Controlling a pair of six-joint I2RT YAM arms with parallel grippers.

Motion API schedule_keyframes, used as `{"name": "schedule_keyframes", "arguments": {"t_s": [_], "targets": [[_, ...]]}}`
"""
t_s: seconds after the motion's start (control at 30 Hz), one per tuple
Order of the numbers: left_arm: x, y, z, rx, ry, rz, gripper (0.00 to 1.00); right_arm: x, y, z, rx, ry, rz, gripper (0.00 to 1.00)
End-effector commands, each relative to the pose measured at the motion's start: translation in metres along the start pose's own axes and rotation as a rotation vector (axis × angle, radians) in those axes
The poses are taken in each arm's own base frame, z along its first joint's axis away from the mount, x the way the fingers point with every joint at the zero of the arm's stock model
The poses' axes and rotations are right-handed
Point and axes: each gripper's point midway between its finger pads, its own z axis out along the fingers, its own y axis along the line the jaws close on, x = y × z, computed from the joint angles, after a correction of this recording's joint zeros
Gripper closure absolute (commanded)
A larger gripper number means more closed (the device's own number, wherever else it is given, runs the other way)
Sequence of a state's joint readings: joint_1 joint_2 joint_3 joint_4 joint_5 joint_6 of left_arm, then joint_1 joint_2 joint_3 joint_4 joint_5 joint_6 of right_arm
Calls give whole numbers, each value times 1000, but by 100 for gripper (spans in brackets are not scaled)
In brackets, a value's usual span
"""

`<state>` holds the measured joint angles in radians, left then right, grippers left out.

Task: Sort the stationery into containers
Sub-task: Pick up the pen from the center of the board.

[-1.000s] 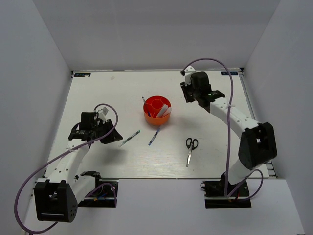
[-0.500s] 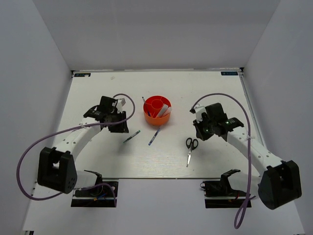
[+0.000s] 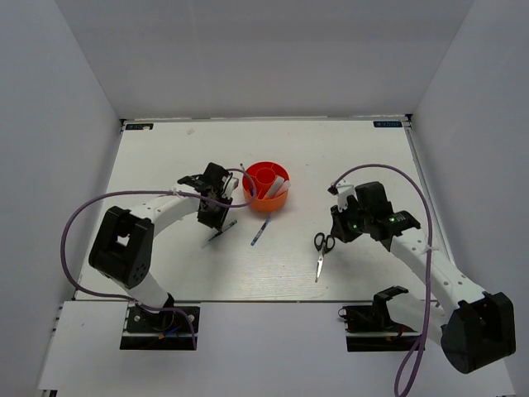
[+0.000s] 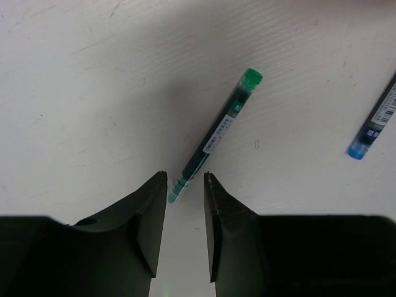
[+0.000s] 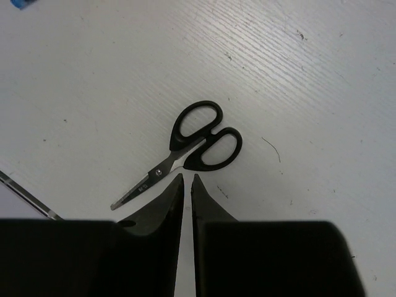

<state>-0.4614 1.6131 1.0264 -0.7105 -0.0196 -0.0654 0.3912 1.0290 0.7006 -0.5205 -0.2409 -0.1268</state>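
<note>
- Top external: the orange organizer (image 3: 265, 187) stands mid-surface (image 3: 165, 273). A green pen (image 3: 220, 235), a blue pen (image 3: 260, 231) and the scissors (image 3: 321, 252) lie loose on the near side of it.
- Left wrist: the left gripper (image 4: 185, 185) is narrowly spread and pinches nothing. The green pen's near tip sits in line with the gap between its fingertips.
- Right wrist: the right gripper (image 5: 187, 180) is pressed almost together and empty, just beside the scissors' black handles.

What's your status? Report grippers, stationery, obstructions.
Left gripper part open, lined up on green pen's end. Right gripper shut, empty, scissors just ahead. Blue pen loose near organizer. No obstruction seen.
</note>
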Motion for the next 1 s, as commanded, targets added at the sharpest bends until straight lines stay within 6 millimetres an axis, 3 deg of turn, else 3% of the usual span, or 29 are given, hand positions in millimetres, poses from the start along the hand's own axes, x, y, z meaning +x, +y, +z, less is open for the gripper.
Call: {"name": "schedule_keyframes", "arguments": {"t_s": [0.0, 0.4, 0.6, 0.63, 0.83, 0.97], "targets": [[-19, 3, -4, -17, -65, 19, 59, -10, 2, -2, -13, -65, 14, 88], [-17, -12, 20, 44, -47, 19, 56, -13, -2, -8, -7, -99, 34, 88], [-2, -19, 31, 41, -14, 46, 56, -13, -3, -8, -10, -100, 46, 88], [-3, -13, 32, 0, -22, 47, 56, -14, -4, -8, -10, -105, 45, 88], [17, -4, 45, -88, 15, 61, 66, -15, -4, -11, -12, -115, 54, 88], [31, -2, 49, -104, 52, 62, 86, -16, -5, -12, -12, -123, 63, 88]]}}
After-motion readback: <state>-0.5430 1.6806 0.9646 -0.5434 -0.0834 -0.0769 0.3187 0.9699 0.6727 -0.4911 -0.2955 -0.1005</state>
